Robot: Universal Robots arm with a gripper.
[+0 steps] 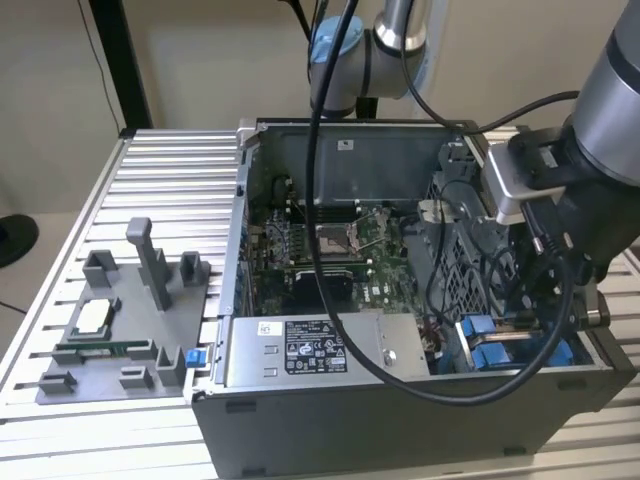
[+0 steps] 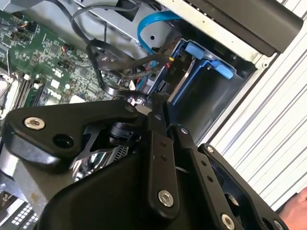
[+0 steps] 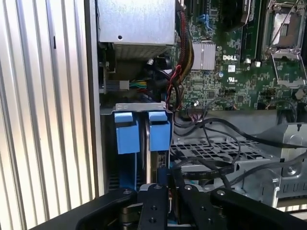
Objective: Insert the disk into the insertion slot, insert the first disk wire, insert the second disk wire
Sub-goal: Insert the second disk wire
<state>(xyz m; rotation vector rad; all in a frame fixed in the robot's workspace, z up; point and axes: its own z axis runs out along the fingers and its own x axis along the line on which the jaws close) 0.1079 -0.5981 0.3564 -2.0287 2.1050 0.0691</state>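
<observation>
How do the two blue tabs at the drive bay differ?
In the first wrist view, the blue tab nearer the case wall runs longer than the blue tab nearer the motherboard. The gripper lines up below the motherboard-side tab, not the wall-side one. Both are bright blue, upright, side by side.

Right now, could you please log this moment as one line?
hand: over slot | disk: in slot | fingers: unclear

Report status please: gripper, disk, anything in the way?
Gripper low at insertion slot, fingers near-shut. Disk seated in slot. Black cables loop close beside.
</observation>
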